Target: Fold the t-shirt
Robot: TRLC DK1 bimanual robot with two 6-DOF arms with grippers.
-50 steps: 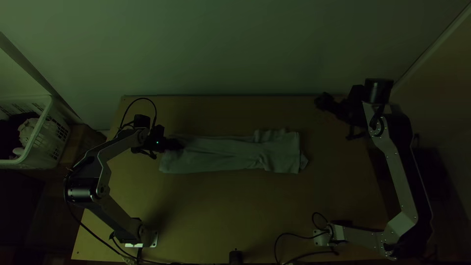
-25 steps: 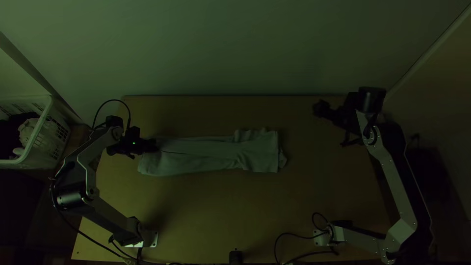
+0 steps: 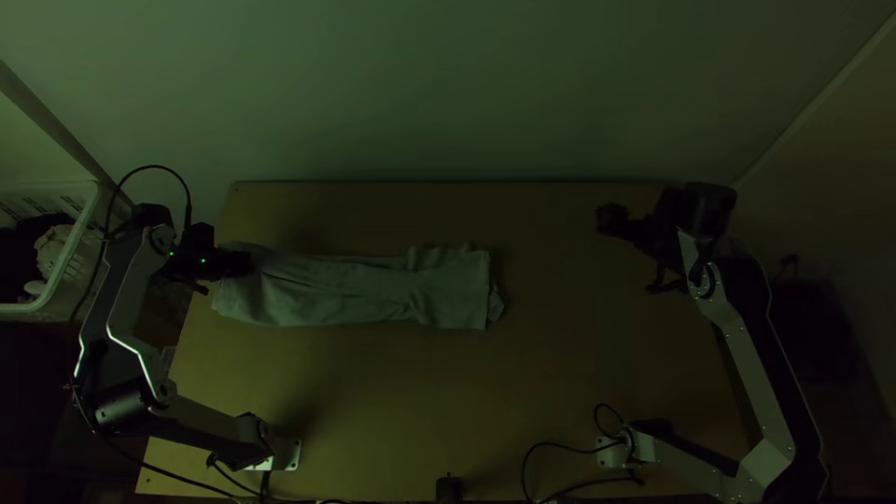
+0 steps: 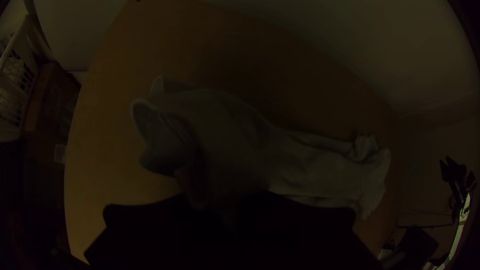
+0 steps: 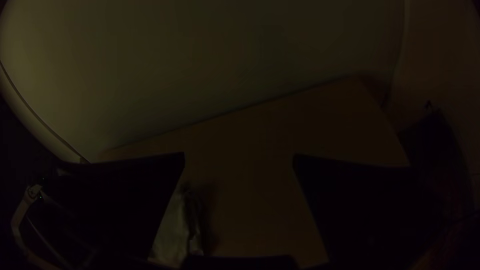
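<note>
The pale grey cloth t-shirt, a long, narrow strip with small wrinkles, has slid sideways over the light wooden counter and now lies near its left edge, because the left gripper, its fingers closed on the strip's end, has pulled it there. We see no new fold from this move, so we judge that it only places the shirt for folding, while the right gripper is wide open and holds nothing.
</note>
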